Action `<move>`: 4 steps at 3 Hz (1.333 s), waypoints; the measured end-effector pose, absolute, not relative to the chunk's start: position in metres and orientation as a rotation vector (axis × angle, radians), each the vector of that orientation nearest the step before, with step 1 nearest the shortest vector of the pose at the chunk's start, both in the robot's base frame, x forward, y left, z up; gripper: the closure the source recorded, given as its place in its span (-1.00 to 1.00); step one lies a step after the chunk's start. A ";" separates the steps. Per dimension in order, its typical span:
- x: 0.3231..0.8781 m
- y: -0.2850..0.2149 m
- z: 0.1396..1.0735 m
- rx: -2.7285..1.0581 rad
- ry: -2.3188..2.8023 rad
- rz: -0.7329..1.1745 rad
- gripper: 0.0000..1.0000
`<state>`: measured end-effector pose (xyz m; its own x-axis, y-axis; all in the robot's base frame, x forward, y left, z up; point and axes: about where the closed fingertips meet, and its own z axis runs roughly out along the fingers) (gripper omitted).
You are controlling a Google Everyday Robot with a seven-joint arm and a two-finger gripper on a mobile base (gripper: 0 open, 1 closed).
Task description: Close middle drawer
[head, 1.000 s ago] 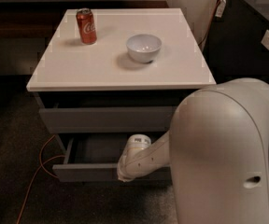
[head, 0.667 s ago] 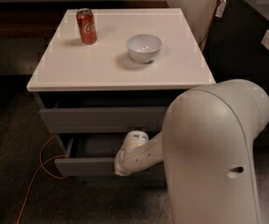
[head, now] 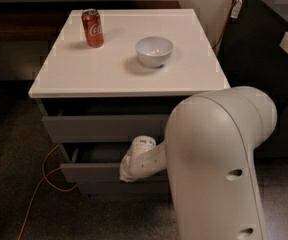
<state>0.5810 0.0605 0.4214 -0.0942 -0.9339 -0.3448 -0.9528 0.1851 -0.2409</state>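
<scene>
Middle drawer (head: 90, 173) is partly open: its grey front panel sits forward of the top drawer (head: 104, 128) front, with a dark gap showing between the two, so part of the tray interior is in view but too dark to read. Below it there's a sliver of another grey front, mostly hidden. Gripper (head: 127, 172) is low at the middle drawer's front panel, right of centre, at or just against the panel's upper edge; actual contact isn't resolvable. Gripper state: can't tell, the white wrist housing covers the tip end. Arm (head: 219, 169) fills the lower right of the view, the big white link blocking the cabinet's right side and the right ends of both drawers. Cabinet top (head: 84, 74) is white; a red can (head: 92, 28) stands upright near the back left, and a white bowl (head: 154, 50) sits right of centre, well apart from the can. Orange cable (head: 43, 181) loops on the dark floor left of the cabinet. Dark unit (head: 269, 59) stands to the right, with a white tag on its side.
</scene>
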 end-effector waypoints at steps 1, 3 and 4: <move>0.599 0.059 0.428 -1.722 2.052 0.042 1.00; 0.619 0.063 0.433 -1.670 2.046 0.017 1.00; 0.618 0.063 0.432 -1.672 2.047 0.018 0.66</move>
